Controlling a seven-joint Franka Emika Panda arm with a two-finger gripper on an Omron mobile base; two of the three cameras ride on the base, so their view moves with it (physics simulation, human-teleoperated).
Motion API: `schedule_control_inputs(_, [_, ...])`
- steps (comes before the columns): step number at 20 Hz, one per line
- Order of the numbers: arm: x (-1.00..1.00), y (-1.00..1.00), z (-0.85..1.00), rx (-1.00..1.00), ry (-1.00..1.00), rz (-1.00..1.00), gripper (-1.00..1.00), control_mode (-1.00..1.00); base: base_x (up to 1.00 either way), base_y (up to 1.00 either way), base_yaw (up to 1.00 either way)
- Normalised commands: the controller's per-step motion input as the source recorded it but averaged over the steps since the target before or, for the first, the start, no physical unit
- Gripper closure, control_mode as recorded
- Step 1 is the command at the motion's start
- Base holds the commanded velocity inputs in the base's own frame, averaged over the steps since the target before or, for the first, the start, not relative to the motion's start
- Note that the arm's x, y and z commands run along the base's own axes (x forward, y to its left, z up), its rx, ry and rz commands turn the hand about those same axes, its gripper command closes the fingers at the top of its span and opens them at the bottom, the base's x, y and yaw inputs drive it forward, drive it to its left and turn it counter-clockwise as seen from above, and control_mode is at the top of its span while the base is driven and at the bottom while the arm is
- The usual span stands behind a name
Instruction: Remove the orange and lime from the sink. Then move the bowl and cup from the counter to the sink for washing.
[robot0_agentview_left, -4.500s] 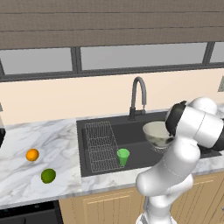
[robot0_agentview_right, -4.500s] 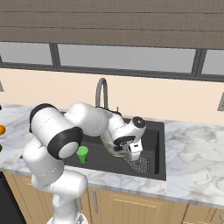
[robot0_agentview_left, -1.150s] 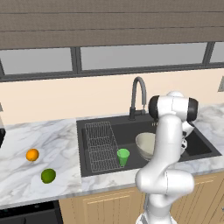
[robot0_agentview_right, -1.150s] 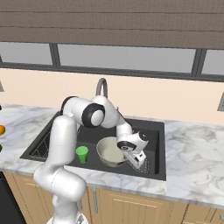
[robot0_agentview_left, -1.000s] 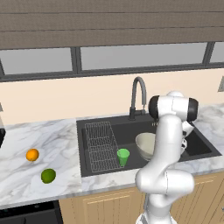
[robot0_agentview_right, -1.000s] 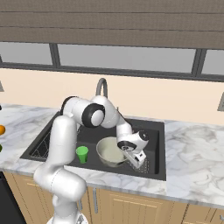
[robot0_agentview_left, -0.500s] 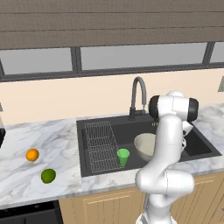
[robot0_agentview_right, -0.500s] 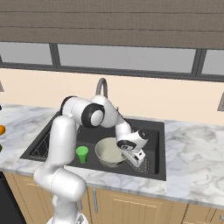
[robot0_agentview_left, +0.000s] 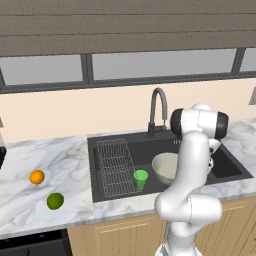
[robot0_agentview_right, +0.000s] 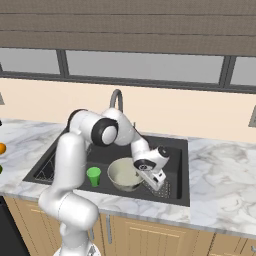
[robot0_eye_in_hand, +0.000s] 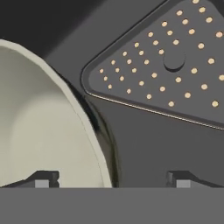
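Note:
The pale bowl (robot0_agentview_left: 164, 167) (robot0_agentview_right: 122, 174) sits upright in the dark sink (robot0_agentview_left: 230, 167) (robot0_agentview_right: 176, 149), right of the light-green cup (robot0_agentview_left: 141, 179) (robot0_agentview_right: 93, 176), which also stands in the basin. My gripper (robot0_agentview_right: 152, 183) (robot0_eye_in_hand: 112, 179) is low at the bowl's right side and open. In the hand view the bowl (robot0_eye_in_hand: 39, 131) has its rim between the two spread fingertips, touching neither. The orange (robot0_agentview_left: 36, 177) and the lime (robot0_agentview_left: 55, 201) lie on the counter (robot0_agentview_left: 55, 157) left of the sink.
A wire rack (robot0_agentview_left: 116, 165) fills the sink's left part. A perforated drain plate (robot0_eye_in_hand: 175, 61) (robot0_agentview_right: 163, 189) lies just beyond the gripper. The curved faucet (robot0_agentview_left: 159, 100) (robot0_agentview_right: 116, 97) rises behind the basin. Marble counter (robot0_agentview_right: 220, 175) runs on to the right.
The jaws have spread from shut on the bowl's rim to wide open, letting the bowl go in the sink. The arm has moved lower.

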Motion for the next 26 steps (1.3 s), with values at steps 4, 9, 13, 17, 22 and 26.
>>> schedule_control_inputs(4, [-0.1,0.0,0.27,0.0,0.05,0.03,-1.0,-1.0,0.0,0.0,0.0])
schedule_control_inputs(9, [-0.11,0.0,0.32,0.01,0.03,0.06,-1.0,-1.0,0.0,0.0,0.0])
schedule_control_inputs(13, [-0.16,0.0,0.4,0.0,0.0,0.09,-1.0,-1.0,0.0,0.0,0.0])
schedule_control_inputs(17, [-0.18,0.0,0.41,0.0,0.0,0.12,-1.0,-1.0,0.0,0.0,0.0])
schedule_control_inputs(22, [-0.18,0.01,0.43,0.0,0.0,0.15,-1.0,-1.0,0.0,0.0,0.0])
schedule_control_inputs(26, [-0.17,0.03,0.42,-0.01,-0.01,0.15,-1.0,-1.0,0.0,0.0,0.0])
